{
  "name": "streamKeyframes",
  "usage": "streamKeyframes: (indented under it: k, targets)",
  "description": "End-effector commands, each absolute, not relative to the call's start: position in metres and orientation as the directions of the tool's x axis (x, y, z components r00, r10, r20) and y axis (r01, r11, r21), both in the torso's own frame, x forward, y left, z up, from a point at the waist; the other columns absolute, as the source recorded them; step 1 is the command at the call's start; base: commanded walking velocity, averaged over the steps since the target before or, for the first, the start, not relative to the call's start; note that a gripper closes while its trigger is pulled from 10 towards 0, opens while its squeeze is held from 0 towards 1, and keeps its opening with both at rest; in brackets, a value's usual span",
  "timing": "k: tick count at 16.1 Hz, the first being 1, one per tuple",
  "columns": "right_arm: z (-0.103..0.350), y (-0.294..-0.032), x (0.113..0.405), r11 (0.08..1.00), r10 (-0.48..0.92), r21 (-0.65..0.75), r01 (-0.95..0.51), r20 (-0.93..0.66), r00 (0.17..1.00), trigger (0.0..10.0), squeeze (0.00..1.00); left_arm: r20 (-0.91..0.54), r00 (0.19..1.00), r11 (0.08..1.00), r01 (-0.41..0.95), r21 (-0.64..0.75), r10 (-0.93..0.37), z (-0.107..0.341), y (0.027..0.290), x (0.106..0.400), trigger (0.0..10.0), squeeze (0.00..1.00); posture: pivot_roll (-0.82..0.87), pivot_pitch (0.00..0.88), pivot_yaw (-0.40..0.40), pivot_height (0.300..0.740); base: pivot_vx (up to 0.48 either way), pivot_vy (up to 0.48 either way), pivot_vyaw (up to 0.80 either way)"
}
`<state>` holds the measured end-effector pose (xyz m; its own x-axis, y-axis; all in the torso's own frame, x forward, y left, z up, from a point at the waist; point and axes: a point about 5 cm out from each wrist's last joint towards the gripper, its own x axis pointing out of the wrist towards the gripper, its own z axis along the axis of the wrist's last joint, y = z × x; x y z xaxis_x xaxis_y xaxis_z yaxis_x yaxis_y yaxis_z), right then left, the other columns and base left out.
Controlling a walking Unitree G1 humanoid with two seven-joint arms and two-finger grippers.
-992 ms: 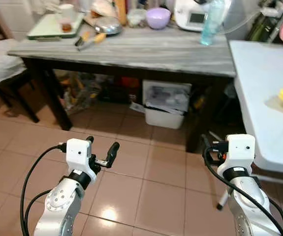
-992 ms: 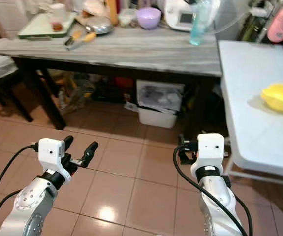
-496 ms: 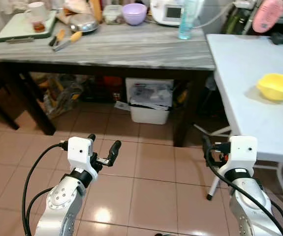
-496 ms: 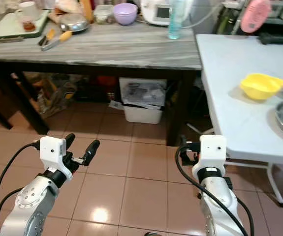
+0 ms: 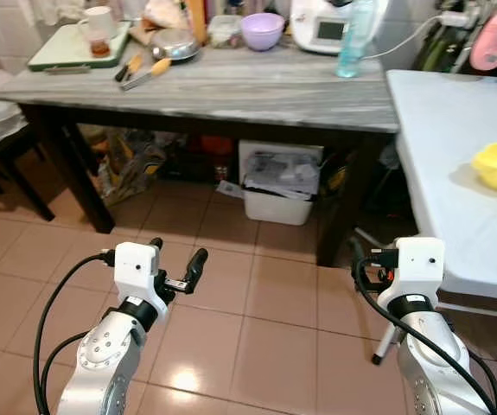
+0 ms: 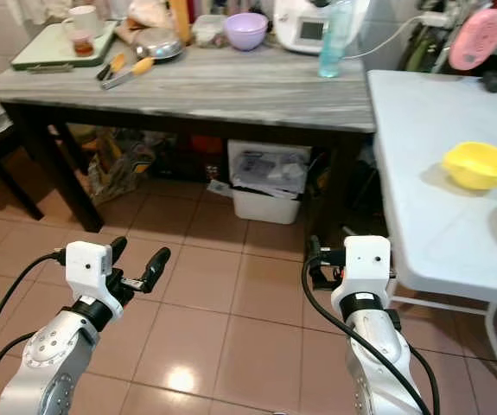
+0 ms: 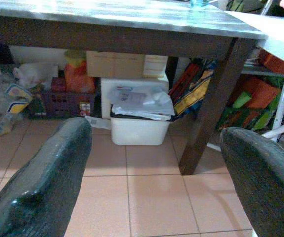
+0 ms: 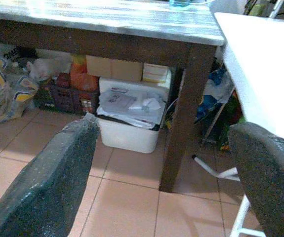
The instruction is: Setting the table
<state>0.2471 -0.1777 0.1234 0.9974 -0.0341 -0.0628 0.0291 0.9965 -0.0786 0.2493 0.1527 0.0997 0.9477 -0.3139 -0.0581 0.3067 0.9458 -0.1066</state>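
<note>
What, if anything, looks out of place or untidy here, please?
The white bin under the grey table is overfilled, papers spilling past its rim. Bags crowd the floor beside it. Nothing looks spilled or broken.

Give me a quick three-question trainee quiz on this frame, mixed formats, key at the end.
1. True or false: the left gripper holds a dish.
2. Multiple choice: the yellow bowl sits on A) the grey wooden table B) the white table C) the floor.
3. Fill in: under the grey wooden table stands a white ____ stuffed with paper.

Key: 1. False, both it and the right gripper are open and empty. 2. B. 3. bin.
</note>
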Motion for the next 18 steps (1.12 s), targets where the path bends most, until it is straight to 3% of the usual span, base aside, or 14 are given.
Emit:
streamKeyframes:
  k: [1,18]
  targets:
    - [0.1273,-0.1801,0.2473,0.996,-0.039,-0.085,0.035,-0.047,0.998,10.0,0.0,-0.074,0.942,0.942,0.318,-0.109,-0.327,0.0966,0.1504,0.2488,10.0,0.0,-0.04,0.083,0.029,0.74,0.0,-0.375,0.0]
    - [0.1317,-0.1849,0.251,0.993,-0.071,-0.094,0.068,-0.027,0.997,10.0,0.0,-0.08,0.942,0.942,0.316,-0.115,-0.325,0.0941,0.1496,0.249,10.0,0.0,-0.04,0.081,0.025,0.74,0.0,-0.378,0.0]
